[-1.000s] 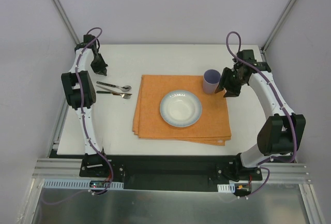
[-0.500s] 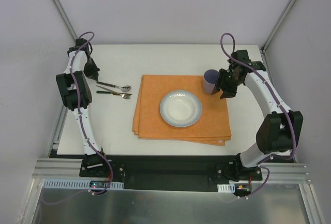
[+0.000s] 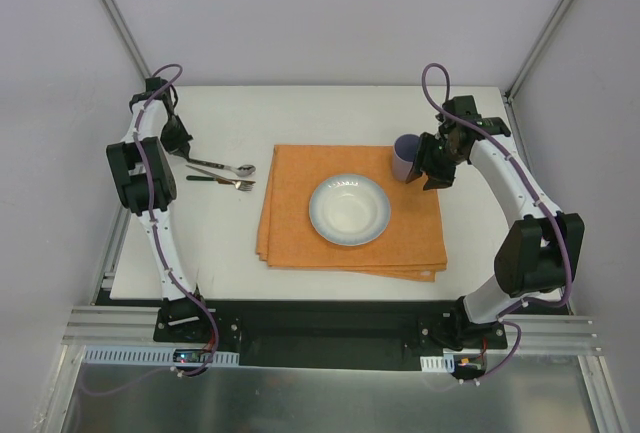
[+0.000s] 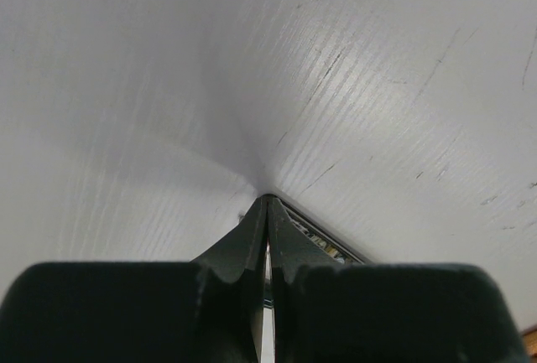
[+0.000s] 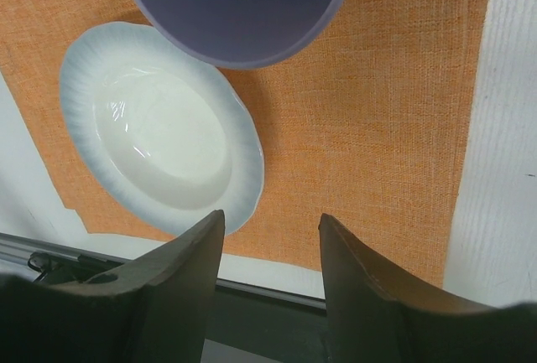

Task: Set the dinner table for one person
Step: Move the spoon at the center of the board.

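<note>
The white dinner table (image 3: 300, 113) carries an orange placemat (image 3: 400, 243) with a pale blue-rimmed plate (image 3: 349, 209) at its centre. A lilac cup (image 3: 406, 157) stands on the mat's far right corner. A spoon (image 3: 226, 167) and a fork (image 3: 222, 182) lie left of the mat. My left gripper (image 3: 178, 140) is shut, tip down at the spoon's handle end; in the left wrist view its fingertips (image 4: 268, 202) meet against the white top. My right gripper (image 3: 434, 171) stands open just right of the cup. In the right wrist view the cup (image 5: 235, 11) lies beyond the open gripper (image 5: 270, 227), not between its fingers.
Grey walls and slanted frame posts (image 3: 115, 23) close in the table on three sides. The black rail (image 3: 320, 328) with both arm bases runs along the near edge. A thin shiny strip (image 4: 329, 247) shows beside the left fingers.
The left gripper has shifted left and lower toward the cutlery handles. The right gripper has moved slightly left, closer to the cup. Both keep their opening.
</note>
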Robot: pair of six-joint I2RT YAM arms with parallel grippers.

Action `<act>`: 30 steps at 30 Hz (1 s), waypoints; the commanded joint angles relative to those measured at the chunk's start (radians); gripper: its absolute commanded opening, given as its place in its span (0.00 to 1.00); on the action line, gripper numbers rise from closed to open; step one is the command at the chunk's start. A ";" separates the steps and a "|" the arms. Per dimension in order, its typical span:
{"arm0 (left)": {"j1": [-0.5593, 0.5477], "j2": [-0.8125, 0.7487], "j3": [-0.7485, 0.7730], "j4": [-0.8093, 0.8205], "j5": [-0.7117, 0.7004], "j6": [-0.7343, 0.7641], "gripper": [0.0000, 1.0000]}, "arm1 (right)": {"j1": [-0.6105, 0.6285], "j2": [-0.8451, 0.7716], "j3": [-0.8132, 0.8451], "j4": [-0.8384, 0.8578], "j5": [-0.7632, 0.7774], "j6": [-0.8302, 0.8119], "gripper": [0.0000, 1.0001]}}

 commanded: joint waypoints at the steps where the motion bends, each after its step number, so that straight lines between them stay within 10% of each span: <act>1: 0.006 -0.025 -0.048 -0.052 0.035 0.014 0.00 | 0.007 -0.027 0.015 -0.018 0.014 0.003 0.52; 30: 0.006 -0.295 -0.396 -0.054 0.041 -0.073 0.00 | 0.019 -0.039 0.015 0.030 0.004 0.026 0.52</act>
